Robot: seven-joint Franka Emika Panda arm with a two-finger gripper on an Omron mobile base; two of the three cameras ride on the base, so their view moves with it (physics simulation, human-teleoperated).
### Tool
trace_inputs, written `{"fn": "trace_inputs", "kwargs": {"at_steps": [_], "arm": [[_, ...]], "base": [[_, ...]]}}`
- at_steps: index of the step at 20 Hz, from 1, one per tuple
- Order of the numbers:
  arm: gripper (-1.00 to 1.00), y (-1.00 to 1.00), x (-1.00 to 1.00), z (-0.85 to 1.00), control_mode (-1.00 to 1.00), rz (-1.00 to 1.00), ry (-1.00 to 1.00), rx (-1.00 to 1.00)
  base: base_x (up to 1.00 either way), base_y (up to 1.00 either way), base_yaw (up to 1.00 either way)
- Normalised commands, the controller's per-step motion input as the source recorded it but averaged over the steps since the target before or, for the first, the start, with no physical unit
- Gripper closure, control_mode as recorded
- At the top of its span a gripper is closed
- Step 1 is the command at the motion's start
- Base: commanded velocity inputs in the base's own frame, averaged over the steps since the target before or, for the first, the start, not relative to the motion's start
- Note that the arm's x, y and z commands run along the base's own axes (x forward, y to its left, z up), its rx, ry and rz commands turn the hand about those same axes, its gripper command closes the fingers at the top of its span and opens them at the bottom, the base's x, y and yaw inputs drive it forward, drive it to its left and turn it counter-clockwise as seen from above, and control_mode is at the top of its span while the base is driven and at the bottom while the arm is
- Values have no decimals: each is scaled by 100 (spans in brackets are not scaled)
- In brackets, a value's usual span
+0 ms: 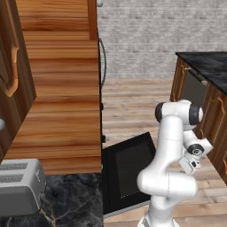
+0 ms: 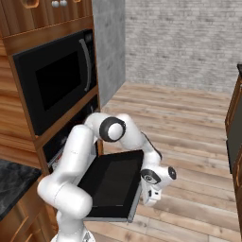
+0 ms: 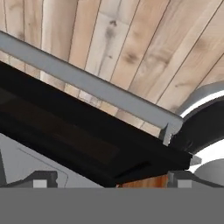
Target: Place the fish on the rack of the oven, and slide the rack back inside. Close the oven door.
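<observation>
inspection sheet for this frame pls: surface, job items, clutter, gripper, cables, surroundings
Surface: dark marble counter at lower left of the left base view; wood plank floor.
Job's things: oven door dropped open, flat; its silver bar handle runs across the hand view. Oven cavity light grey; fish and rack not made out.
Clutter: grey toaster on the counter.
Grippers: gripper open, holding nothing, beside the door's outer edge.
Cables: nothing seen.
Surroundings: black microwave above the oven, wood cabinetry, grey brick wall.

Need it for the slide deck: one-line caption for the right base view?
Open gripper hangs beside the lowered oven door, below the microwave.
</observation>
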Motion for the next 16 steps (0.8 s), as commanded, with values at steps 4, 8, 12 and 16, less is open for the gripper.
{"fn": "trace_inputs", "kwargs": {"at_steps": [4, 8, 12, 16], "arm": [[-100, -5, 0, -41, -100, 0, 12, 20], [-100, -3, 0, -46, -100, 0, -14, 18], [-100, 0, 0, -61, -100, 0, -41, 20], [-100, -1, 2, -40, -100, -2, -21, 20]], "base": [[0, 0, 0], [0, 0, 0], [0, 0, 0], [0, 0, 0]]}}
